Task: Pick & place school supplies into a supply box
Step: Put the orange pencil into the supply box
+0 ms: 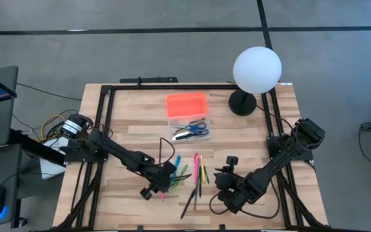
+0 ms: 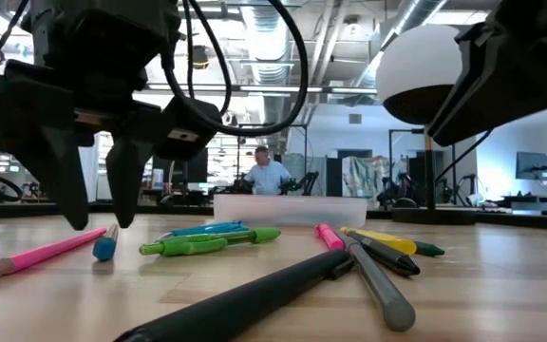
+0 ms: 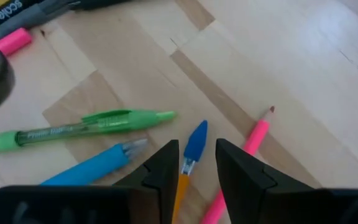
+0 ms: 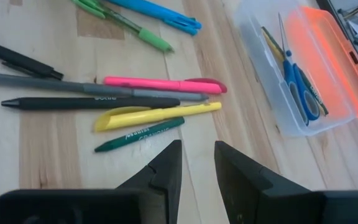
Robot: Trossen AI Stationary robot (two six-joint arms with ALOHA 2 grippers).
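Wooden table [image 1: 140, 129] beneath open-ceiling workshop

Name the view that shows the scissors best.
Right wrist view: the scissors lie plain in the open box. The high view shows them small. The low view shows only the box wall; the left wrist view misses them.

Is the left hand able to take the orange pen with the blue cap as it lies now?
Probably yes. The left hand hangs just above the orange pen with the blue cap, one finger on each side, and the blue pen lies outside the fingers, but the pink pencil runs partly into the gap between them.
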